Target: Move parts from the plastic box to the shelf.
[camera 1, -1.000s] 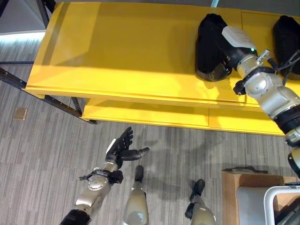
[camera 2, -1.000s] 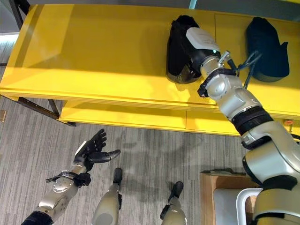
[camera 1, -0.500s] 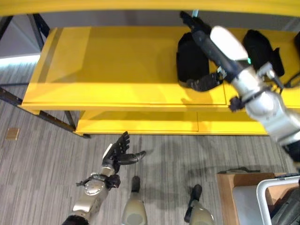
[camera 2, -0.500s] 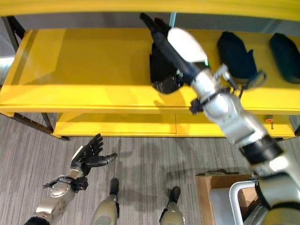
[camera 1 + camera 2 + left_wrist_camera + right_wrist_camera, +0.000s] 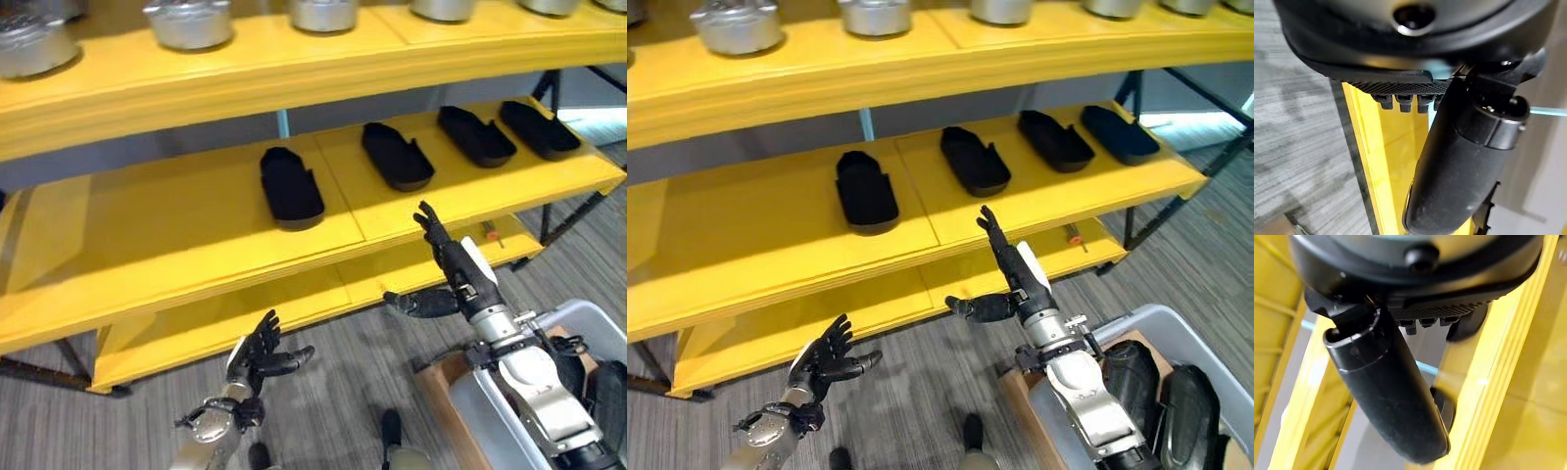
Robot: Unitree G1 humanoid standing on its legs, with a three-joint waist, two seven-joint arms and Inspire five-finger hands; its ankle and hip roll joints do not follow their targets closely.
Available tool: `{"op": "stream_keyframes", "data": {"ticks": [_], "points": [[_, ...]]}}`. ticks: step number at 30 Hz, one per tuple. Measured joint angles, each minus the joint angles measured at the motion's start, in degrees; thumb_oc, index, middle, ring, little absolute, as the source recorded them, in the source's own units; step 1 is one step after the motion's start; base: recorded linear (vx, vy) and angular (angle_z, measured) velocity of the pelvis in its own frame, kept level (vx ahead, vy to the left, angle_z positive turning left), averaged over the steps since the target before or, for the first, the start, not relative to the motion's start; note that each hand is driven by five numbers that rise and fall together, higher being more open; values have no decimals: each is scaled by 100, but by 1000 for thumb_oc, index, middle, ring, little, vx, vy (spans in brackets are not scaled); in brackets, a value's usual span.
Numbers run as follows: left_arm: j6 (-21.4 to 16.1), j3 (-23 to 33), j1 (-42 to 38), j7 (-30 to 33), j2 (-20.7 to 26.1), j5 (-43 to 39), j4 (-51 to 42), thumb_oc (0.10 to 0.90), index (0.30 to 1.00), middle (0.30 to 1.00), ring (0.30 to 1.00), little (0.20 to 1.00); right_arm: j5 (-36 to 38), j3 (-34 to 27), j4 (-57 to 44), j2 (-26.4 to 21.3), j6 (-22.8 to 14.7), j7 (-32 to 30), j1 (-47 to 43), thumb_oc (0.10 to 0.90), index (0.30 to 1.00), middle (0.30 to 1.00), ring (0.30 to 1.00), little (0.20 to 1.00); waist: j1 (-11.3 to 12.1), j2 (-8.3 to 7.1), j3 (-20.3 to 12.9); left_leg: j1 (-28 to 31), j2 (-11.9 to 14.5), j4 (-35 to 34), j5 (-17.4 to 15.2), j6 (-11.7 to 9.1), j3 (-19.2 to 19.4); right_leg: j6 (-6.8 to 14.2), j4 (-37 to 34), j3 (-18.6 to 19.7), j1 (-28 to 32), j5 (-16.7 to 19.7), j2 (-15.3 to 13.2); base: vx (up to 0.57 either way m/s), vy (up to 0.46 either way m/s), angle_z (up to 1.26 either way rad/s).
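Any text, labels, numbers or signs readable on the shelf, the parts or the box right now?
None can be read.
Black parts: no markings visible.
Yellow shelf: plain, no labels.
Metal pots on the top level: no print visible.
Plastic box: no label visible.
Right hand and left hand: no readable marks.

I am seeing a smooth, glossy yellow shelf, matt black parts, shiny silver metal pots, and a pale plastic box.
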Motion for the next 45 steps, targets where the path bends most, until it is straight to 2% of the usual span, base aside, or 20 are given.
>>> {"op": "stream_keyframes", "data": {"ticks": [5, 8, 9, 10, 13, 16, 18, 19, 21, 22, 24, 26, 33, 34, 35, 38, 40, 42, 44, 45], "points": [[-8, 146, 84, 19, -134, 2, 106, 900, 1000, 1000, 1000, 1000, -273, -25, -324, -121, -128, 13, 206, 900, 1000, 1000, 1000, 1000, -88, 121, -78, 6, 204, 22, -10, 106, 14, -176, 931, 132, -570, -441, 197, -49, -162, -17], [-9, 415, 216, 52, -93, 2, 103, 900, 1000, 1000, 1000, 1000, -270, 133, -327, -74, -196, 79, 214, 900, 1000, 1000, 1000, 1000, -16, 33, -94, 3, 327, 364, -236, 464, 187, -455, 1996, 382, -1178, -892, 388, -57, -166, -62], [-12, 473, 247, 64, 4, 1, 103, 900, 1000, 1000, 1000, 1000, -269, 155, -316, -55, -204, 79, 242, 900, 1000, 1000, 1000, 1000, 61, -120, -78, -4, 284, 663, -346, 644, 28, -540, 2417, 548, -1401, -1130, 432, 17, -180, -103], [-12, 462, 226, 141, 81, 0, 138, 900, 1000, 1000, 1000, 1000, -269, 147, -174, 36, -205, 65, 230, 900, 1000, 1000, 1000, 1000, 288, -341, -40, -399, 163, 1477, -219, 1075, -978, -705, 2419, 894, -1385, -1155, 542, 51, -159, -94], [-13, 284, 165, 93, -26, 3, 144, 900, 1000, 1000, 1000, 1000, -254, -39, -41, 59, -180, -47, 332, 900, 1000, 1000, 1000, 1000, 352, -475, 35, -1070, -894, 2055, -829, 463, -1786, -726, 1467, 1090, -985, -947, 298, 63, -59, -49], [-42, 180, 187, 24, -124, 6, 136, 900, 1000, 1000, 1000, 1000, -153, -124, -35, 145, -191, -51, 397, 900, 1000, 1000, 1000, 1000, 365, -508, 55, -1339, -2275, 2064, -1024, 761, -1812, -837, 1009, 872, -642, -692, 111, 76, -13, -35], [-41, 162, 208, 24, -133, 6, 139, 900, 1000, 1000, 1000, 1000, -148, -31, -50, 165, -207, -48, 362, 900, 1000, 1000, 1000, 1000, 352, -317, 10, -1452, -2731, 2156, -1225, 1054, -2005, -684, 906, 976, -654, -758, 350, 74, 65, -93], [-44, 186, 234, 29, -128, 6, 121, 900, 1000, 1000, 1000, 1000, -151, 23, -69, 192, -208, -45, 363, 900, 1000, 1000, 1000, 1000, 399, 24, -105, -1393, -2589, 1913, -1216, 1334, -2325, -428, 848, 1125, -648, -817, 748, 123, 113, -145], [-49, 368, 266, 119, -65, 4, 127, 900, 1000, 1000, 1000, 1000, -156, 162, -61, 413, -199, 6, 380, 900, 1000, 1000, 1000, 1000, 458, -55, -78, -1371, -2404, 1635, -902, 1242, -2080, -506, 2131, 1475, -1020, -1168, 1091, 116, 105, -96], [-51, 353, 289, 130, -24, 6, 102, 900, 1000, 1000, 1000, 1000, -150, 144, -59, 516, -201, 22, 457, 900, 1000, 1000, 1000, 1000, 257, -274, -146, -1163, -2478, 1095, -816, 1088, -2017, -523, 2313, 1530, -693, -1411, 1011, 97, 103, -5], [-54, 222, 209, 120, -20, 7, 107, 900, 1000, 1000, 1000, 1000, -150, 38, -36, 580, -155, 52, 396, 900, 1000, 1000, 1000, 1000, 208, -428, -144, -971, -2419, 1019, -635, 1432, -1711, -758, 1302, 1700, -241, -1365, 799, 92, 151, -36], [-31, 169, 238, 114, -24, 10, 87, 900, 1000, 1000, 1000, 1000, -152, 44, -102, 525, -124, 86, 408, 900, 1000, 1000, 1000, 1000, 34, -324, -154, -654, -2223, 620, -311, 1181, -1590, -574, 1225, 1692, -194, -1221, 846, 24, 79, -45], [-50, 104, 93, 135, 192, 130, -3, 900, 1000, 1000, 1000, 1000, -188, 232, -98, 537, -98, 115, 63, 900, 1000, 1000, 1000, 1000, 70, -255, -135, -433, -2202, 150, -201, 1189, -506, -315, 1051, 2627, -493, -904, 906, -76, 61, -86], [-58, 129, -53, 171, 353, 130, -14, 900, 1000, 1000, 1000, 1000, -370, 466, -72, 613, -101, 92, -358, 900, 1000, 1000, 1000, 1000, 137, -245, -42, -607, -2064, 311, -268, 1292, -27, -36, 870, 2187, -749, -564, 872, -77, -112, -207], [-58, 184, -270, 173, 339, 145, 23, 900, 1000, 1000, 1000, 1000, -394, 542, -40, 693, -120, 7, -624, 900, 1000, 1000, 1000, 1000, 246, -182, 143, -739, -1976, 516, -388, 1425, 211, -85, 1212, 896, -904, -733, 318, 32, -195, -200], [-129, 191, -378, 181, 252, 182, 4, 900, 1000, 1000, 1000, 1000, -535, 681, 42, 736, -71, -34, -809, 900, 1000, 1000, 1000, 1000, 264, 59, 332, -745, -1863, 749, -578, 1289, 532, 42, 1161, -988, -621, -690, -1339, 67, -187, -81], [-132, 280, -236, 180, 266, 182, 19, 900, 1000, 1000, 1000, 1000, -626, 774, 46, 732, -64, -33, -703, 900, 1000, 1000, 1000, 1000, 373, 9, 370, -600, -1775, 760, -618, 1116, 657, 380, 707, -536, -333, -358, -1787, 72, -190, -63], [-137, 377, -164, 173, 336, 183, -7, 900, 1000, 1000, 1000, 1000, -642, 769, 52, 728, -51, -42, -578, 900, 1000, 1000, 1000, 1000, 361, -261, 370, -533, -1741, 756, -565, 928, 651, 573, 562, -653, -56, -137, -1903, 137, -270, -6], [-146, 607, 19, 179, 380, 184, -44, 900, 1000, 1000, 1000, 1000, -727, 781, 56, 782, -16, -6, -390, 900, 1000, 1000, 1000, 1000, 449, -632, 300, -313, -1640, 445, -349, 651, 643, 536, 408, -666, 219, -295, -1440, 155, -276, -10], [-123, 681, 157, 232, 229, 181, 10, 900, 1000, 1000, 1000, 1000, -741, 778, 84, 730, 4, 10, -401, 900, 1000, 1000, 1000, 1000, 507, -496, 281, -218, -1376, 327, -194, 553, 699, 472, 305, -641, 258, -236, -1157, 166, -280, -45]]}}
